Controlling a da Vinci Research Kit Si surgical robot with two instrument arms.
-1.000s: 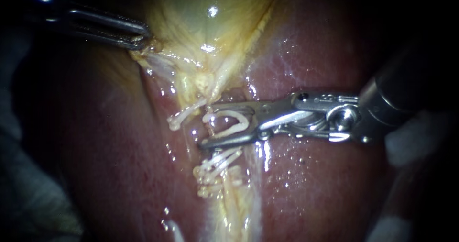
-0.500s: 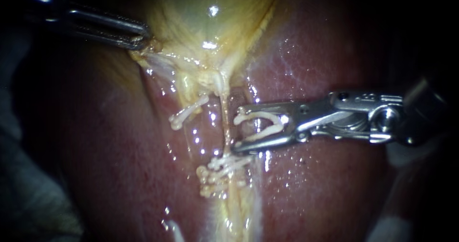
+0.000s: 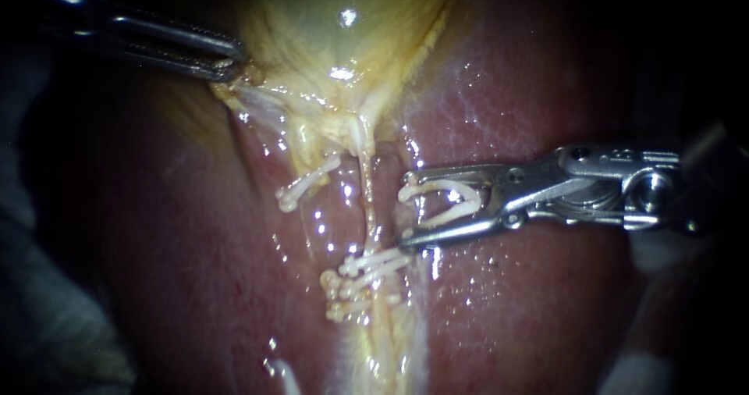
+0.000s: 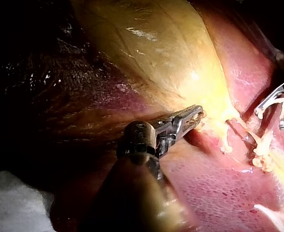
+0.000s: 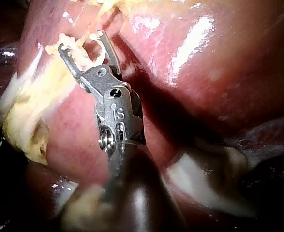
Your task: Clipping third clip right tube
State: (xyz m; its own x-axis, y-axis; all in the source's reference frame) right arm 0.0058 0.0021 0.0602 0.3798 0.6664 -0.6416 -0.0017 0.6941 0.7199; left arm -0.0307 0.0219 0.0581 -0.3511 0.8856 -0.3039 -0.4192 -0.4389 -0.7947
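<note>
White clip (image 3: 441, 185), unclosed, gripped in right instrument (image 3: 406, 210), jaws spread wide, just beside right tube (image 3: 367, 200), not around it. Lower clips (image 3: 359, 274) bunched, count unclear; one upper clip (image 3: 303, 184) apart. Left instrument (image 3: 230, 65) clamps gallbladder (image 3: 312, 28)

The left instrument (image 3: 231, 63) bites the gallbladder (image 3: 335, 20) — its tips buried. The right instrument (image 3: 403, 210), holding a clip (image 3: 460, 190), loses its shaft in dark; lower clips (image 3: 355, 276) blur — perhaps three.

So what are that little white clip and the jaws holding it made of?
The clip looks like matte white plastic, probably: opaque, no glint. The jaws of the right instrument look like bare polished metal: silvery, with sharp highlights.
</note>
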